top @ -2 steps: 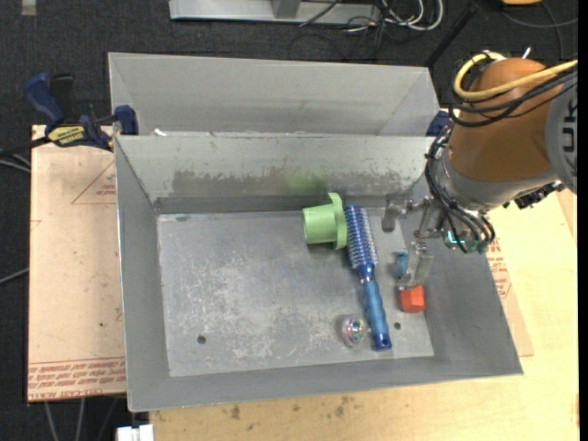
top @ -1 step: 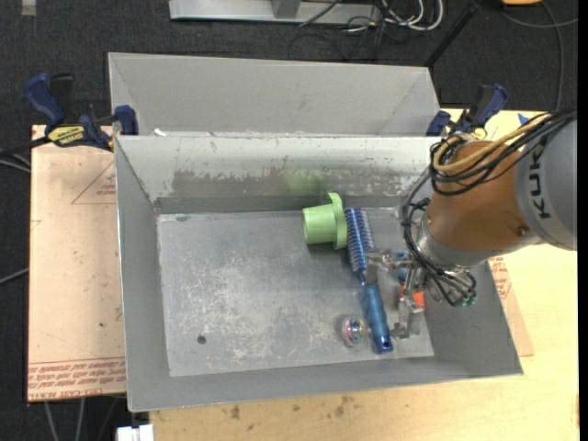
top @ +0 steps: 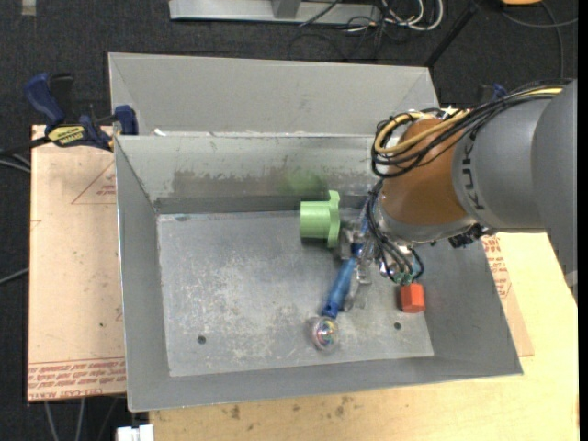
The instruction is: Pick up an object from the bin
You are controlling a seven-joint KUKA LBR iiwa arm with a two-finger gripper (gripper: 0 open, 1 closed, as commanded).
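3 things lie near the gripper in the bin: a green cylinder up-left, an orange block to the view's right, and a blue stick at its tip. The stick's long axis runs diagonally down-left from the gripper toward a shiny ball. You cannot tell how far the gripper is open, nor whether it grips anything.

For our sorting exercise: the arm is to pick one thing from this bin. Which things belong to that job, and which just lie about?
In the job: gripper; blue stick, its top end at the gripper, likeliest pick; bin.
Lying about: green cylinder by the back wall; orange block; shiny ball.
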